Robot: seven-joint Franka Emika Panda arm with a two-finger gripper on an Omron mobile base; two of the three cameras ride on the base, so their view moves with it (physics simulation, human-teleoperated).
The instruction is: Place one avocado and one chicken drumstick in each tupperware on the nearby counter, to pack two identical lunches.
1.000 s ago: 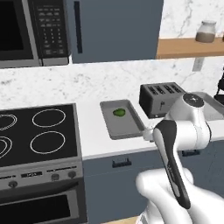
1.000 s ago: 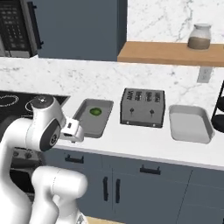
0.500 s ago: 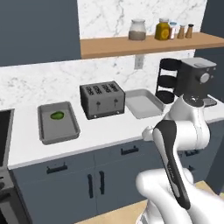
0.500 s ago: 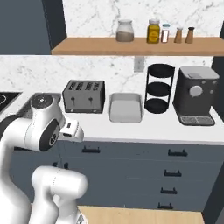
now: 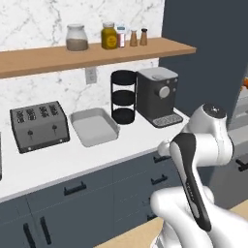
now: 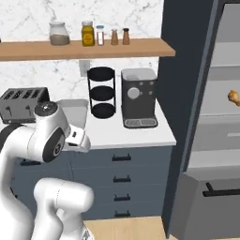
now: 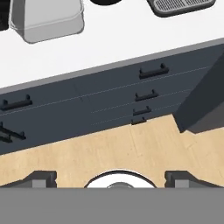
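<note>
— One empty grey tupperware (image 5: 94,127) is seen on the white counter (image 5: 58,162), between the toaster (image 5: 38,126) on its left and the black tiered rack (image 5: 123,97) on its right. Nothing is held: the fingers (image 7: 41,179) are spread wide at the bottom of the hand view, with bare wooden floor (image 7: 109,153) between them.

— And the food?

— No avocado can be made out. A small orange-brown item (image 6: 233,97), possibly a chicken drumstick, is seen at the far right of the right base view, on a shelf of what is judged to be an open fridge (image 6: 220,117). It is too small to be named with certainty.

— What could go wrong from here?

— The arm is folded close to the base, just beside the drawer fronts (image 6: 123,180), so a wide swing could be knocked against the counter edge or the dark panel (image 6: 183,93) beside the coffee machine (image 6: 138,97). A wrong item could also be fetched, since the orange-brown piece is poorly resolved.

— What is offered by one view and not by another?

— The fridge interior is given by the right base view. The whole tupperware is shown in the left base view, whereas in the right base view it is partly hidden behind the arm. The fingers' spread is settled by the hand view.
</note>
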